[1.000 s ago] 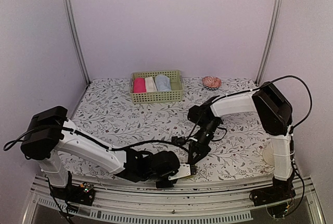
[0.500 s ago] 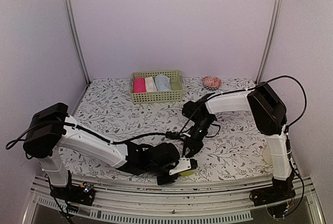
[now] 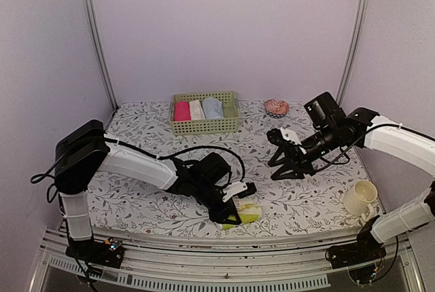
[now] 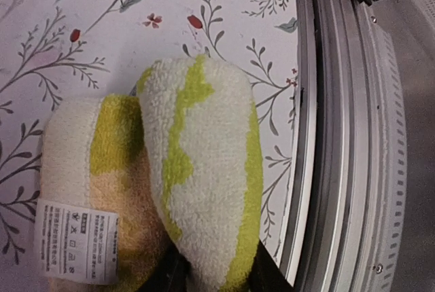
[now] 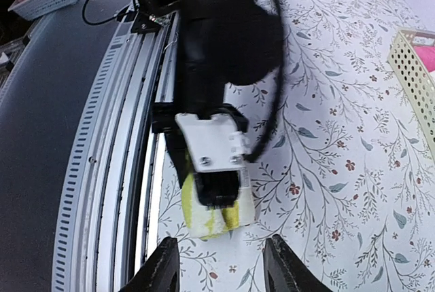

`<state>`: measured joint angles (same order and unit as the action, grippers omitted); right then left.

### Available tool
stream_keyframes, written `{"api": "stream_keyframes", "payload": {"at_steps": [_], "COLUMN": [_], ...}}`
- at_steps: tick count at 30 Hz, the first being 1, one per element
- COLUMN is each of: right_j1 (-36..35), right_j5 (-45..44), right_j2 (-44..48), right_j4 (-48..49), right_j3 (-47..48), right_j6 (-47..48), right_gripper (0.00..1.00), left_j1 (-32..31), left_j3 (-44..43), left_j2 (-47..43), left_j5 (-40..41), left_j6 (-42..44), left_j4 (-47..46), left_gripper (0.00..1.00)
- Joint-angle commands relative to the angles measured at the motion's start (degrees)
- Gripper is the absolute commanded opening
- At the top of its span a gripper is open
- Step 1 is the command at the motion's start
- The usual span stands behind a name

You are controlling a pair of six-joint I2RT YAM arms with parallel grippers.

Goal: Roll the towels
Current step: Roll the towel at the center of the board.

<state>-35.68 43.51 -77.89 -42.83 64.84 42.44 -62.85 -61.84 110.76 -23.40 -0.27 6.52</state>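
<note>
Starting big: flowery tabletop (image 3: 136,142) filling the lower half of the top view. Up in the middle, green basket (image 3: 204,127) holding three rolls side by side: pink roll (image 3: 181,111) at the left, cream-white roll (image 3: 196,109) in the middle, light blue towel (image 3: 213,108) at the right, looking rolled and put away.

Down at the lower middle, right by the metal rail (image 4: 340,136), yellow-green towel (image 3: 250,212), out of the basket, partly rolled into a fat bundle with a looser fold beside it. Seen from the left wrist, long side running from the top of the frame down toward the fingers.

Left hand (image 3: 233,209) right on it, seeming to pinch the bundle from both sides, so nearer by far. Right hand (image 3: 273,171) up and to the right, well apart from the towel, fingers spread wide, holding nothing. Probably best to finish the roll with the left hand, then carry it up the frame to the basket.

Off at the right edge, cream cup (image 3: 358,199); cannot tell what is inside. Smallest of all, white label (image 4: 76,239) on the looser fold.
</note>
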Motion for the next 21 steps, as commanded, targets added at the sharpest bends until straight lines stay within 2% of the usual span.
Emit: {"api": "stream_keyframes", "payload": {"at_steps": [1, 8, 11, 12, 18, 19, 21], "right_j1": [-6.14, -20.66, -23.49, -24.23, -24.70, -24.66, -24.70], "right_j5": [-8.10, -27.83, -34.40, -36.32, -34.79, -34.64, -33.71], "right_j2": [1.87, -1.31, -4.74, -8.65, -15.73, -16.84, -18.58], "right_j4": [8.21, 18.14, 23.84, 26.01, 27.97, 27.72, 26.08], "right_j3": [-9.34, -16.49, -17.79, -17.09, -17.09, -16.96, -16.61], "right_j6": [5.01, 7.86, 8.92, 9.32, 9.62, 9.54, 9.55], "right_gripper": [0.47, 0.48, 0.49, 0.50, 0.50, 0.47, 0.33], "left_j1": [4.12, 6.81, 7.71, 7.99, 8.43, 8.52, 8.69], "left_j3": [-4.40, -9.01, -9.94, -10.73, -10.68, -10.52, -9.89], "left_j2": [7.87, 12.77, 14.30, 15.10, 14.42, 14.03, 12.70], "left_j5": [-17.18, -21.04, -21.56, -21.49, -21.09, -20.66, -19.38], "left_j6": [-3.59, -6.27, -6.91, -6.48, -6.13, -5.99, -5.89], "left_j4": [10.01, 11.76, 12.60, 14.08, 14.31, 14.24, 13.85], "left_gripper": [0.26, 0.27, 0.27, 0.28, 0.32, 0.34, 0.38]}}
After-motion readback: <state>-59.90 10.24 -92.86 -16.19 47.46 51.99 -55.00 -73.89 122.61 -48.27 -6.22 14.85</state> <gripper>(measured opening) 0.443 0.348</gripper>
